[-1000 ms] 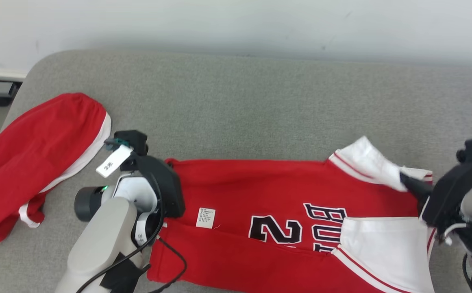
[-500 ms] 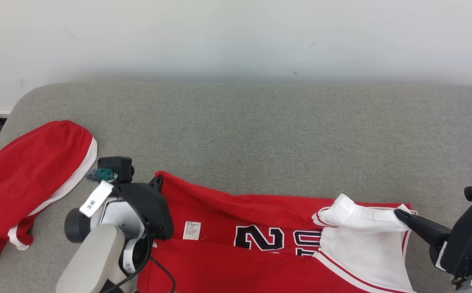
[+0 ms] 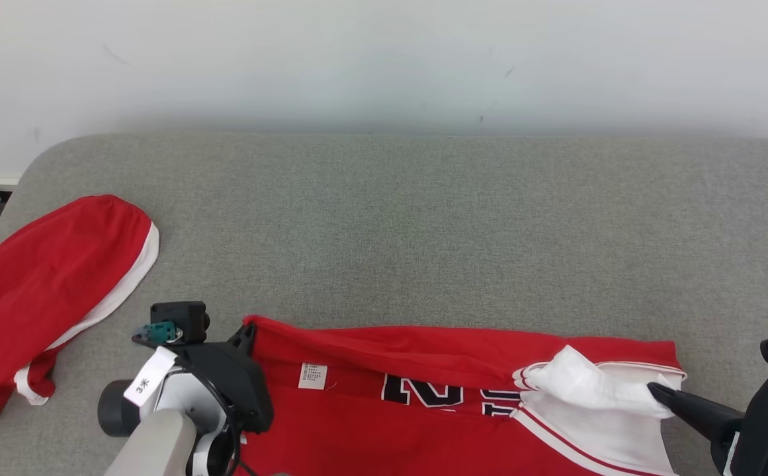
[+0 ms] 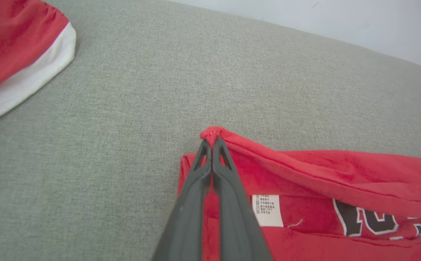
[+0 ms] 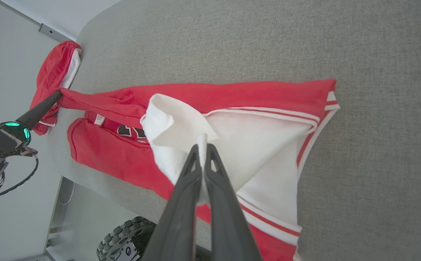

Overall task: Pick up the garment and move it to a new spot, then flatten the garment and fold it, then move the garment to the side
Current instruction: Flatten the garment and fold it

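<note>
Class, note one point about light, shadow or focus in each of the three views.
Head view: soft, even light, a dim shadow band where wall meets table. Left wrist view: label fairly sharp, left gripper blurs toward the lens. Right wrist view: bright, no glare on the jersey, right gripper soft near the bottom.

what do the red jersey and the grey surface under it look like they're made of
Red jersey: soft knit cloth, perhaps cotton fleece; matte, slightly fuzzy nap, drapes in limp folds. Grey surface: woven upholstery-type fabric, matte, with a fine speckled weave; what lies beneath cannot be told.
</note>
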### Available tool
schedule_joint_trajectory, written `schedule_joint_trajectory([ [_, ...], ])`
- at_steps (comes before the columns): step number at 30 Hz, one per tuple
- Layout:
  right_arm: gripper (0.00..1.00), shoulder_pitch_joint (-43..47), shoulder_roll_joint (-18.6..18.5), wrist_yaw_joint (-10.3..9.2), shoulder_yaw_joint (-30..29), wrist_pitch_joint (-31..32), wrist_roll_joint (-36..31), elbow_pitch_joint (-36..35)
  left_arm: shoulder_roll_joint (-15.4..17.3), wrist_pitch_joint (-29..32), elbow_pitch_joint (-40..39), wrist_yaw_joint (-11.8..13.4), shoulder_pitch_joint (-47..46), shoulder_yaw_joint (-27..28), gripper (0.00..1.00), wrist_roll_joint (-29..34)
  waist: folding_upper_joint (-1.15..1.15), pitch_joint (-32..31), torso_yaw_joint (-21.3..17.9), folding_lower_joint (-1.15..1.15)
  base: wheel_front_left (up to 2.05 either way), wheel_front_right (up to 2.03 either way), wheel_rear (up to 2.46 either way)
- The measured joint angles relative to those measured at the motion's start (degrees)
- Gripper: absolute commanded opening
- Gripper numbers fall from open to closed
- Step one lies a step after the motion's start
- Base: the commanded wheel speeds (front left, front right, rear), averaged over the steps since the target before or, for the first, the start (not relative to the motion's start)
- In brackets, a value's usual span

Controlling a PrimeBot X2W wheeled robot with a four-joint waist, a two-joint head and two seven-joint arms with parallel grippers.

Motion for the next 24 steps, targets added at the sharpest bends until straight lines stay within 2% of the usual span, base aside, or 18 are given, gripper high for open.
schedule_joint_trajectory([
  [6, 0.0, 2.0, -0.5, -1.47, 0.3, 1.9, 0.0, -0.7, 0.2, -0.5, -0.1, 0.1, 1.7, 0.0, 0.0, 0.1, 0.0, 0.0, 0.4, 0.0, 0.0, 0.0, 0.0],
  [7, 0.0, 2.4, -0.6, -1.6, 0.5, 2.4, 0.0, -0.6, 0.3, -0.5, 0.0, 0.1, 2.1, 0.0, 0.04, 0.1, 0.0, 0.0, 0.4, 0.0, 0.0, 0.0, 0.0],
  [8, 0.0, 3.2, -0.8, -2.02, 1.0, 3.2, 0.0, -0.7, 0.5, -0.5, 0.0, 0.3, 2.8, 0.0, 0.82, 0.3, 0.0, 0.0, 0.4, 0.0, 0.0, 0.0, 0.0],
  [9, 0.0, 3.6, -0.8, -2.3, 1.3, 3.5, -0.1, -0.6, 0.7, -0.5, 0.2, 0.5, 3.1, 0.0, 1.0, 0.3, 0.0, 0.0, 0.5, 0.0, 0.0, 0.0, 0.0],
  [10, 0.27, 3.9, -0.8, -2.57, 1.4, 3.6, -0.3, -0.6, 0.8, -0.5, 0.2, 0.5, 3.3, 0.0, 1.0, 0.3, 0.0, -0.1, 0.5, 0.0, 0.0, 0.0, 0.0],
  [11, 0.75, 4.0, -0.8, -2.93, 1.4, 3.8, -0.6, -0.6, 0.9, -0.5, 0.2, 0.5, 3.6, 0.1, 1.0, 0.3, 0.0, -0.1, 0.5, 0.0, 0.0, 0.0, 0.0],
  [12, 1.0, 4.2, -0.8, -3.26, 1.5, 4.0, -0.6, -0.5, 1.1, -0.5, 0.3, 0.5, 4.0, 0.1, 1.0, 0.3, 0.0, -0.1, 0.5, 0.0, 0.0, 0.0, 0.0],
  [21, 1.0, 4.3, -1.3, -5.56, 1.6, 4.4, -3.6, 0.5, 2.6, -1.5, 0.4, 1.0, 6.4, 1.6, 1.0, 0.5, 0.0, -0.7, 0.5, 0.0, 0.0, 0.0, 0.0],
  [24, 1.0, 4.3, -1.4, -6.05, 0.5, 2.2, -5.5, 0.0, 3.7, -3.1, -0.2, 1.2, 8.1, 3.2, 1.0, 0.5, 0.0, -1.2, 0.6, 0.0, 0.0, 0.0, 0.0],
])
